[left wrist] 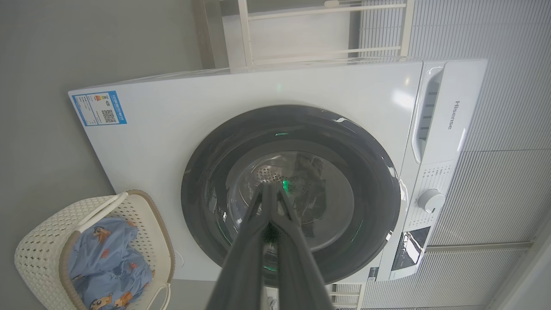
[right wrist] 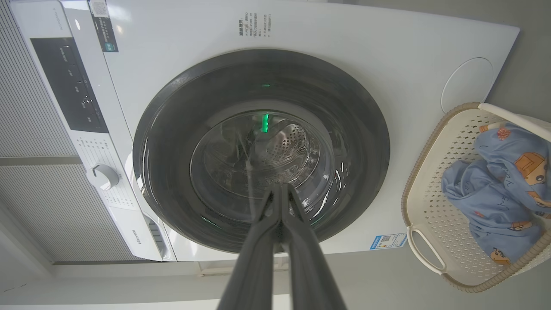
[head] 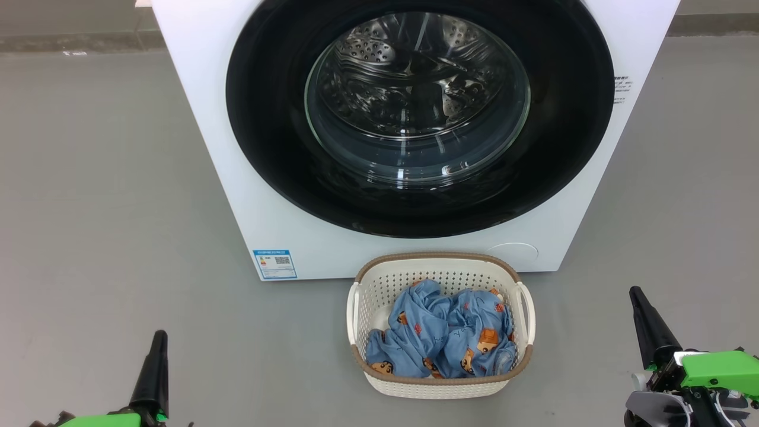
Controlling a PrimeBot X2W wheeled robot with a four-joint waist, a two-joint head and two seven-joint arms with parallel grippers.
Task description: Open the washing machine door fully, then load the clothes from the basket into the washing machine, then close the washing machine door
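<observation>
The white washing machine [head: 195,112] stands ahead with its round black-rimmed door [head: 273,130] closed flush; the steel drum shows through the glass bowl. On the floor in front sits the cream basket [head: 379,284], holding the light blue clothes [head: 442,338]. My left gripper [head: 159,335] rests low at the left, shut and empty. Low at the right, my right gripper [head: 636,292] is likewise shut and empty. Both wrist views look along closed fingers at the door [left wrist: 215,172] [right wrist: 172,129], with the basket [left wrist: 38,245] [right wrist: 434,181] and clothes [left wrist: 107,267] [right wrist: 490,202] off to the side.
Grey floor [head: 101,207] spreads out on both sides of the machine. A blue label [head: 274,264] and a round cover [head: 513,252] sit low on its front. The control panel with a knob [right wrist: 102,176] runs along the machine's top.
</observation>
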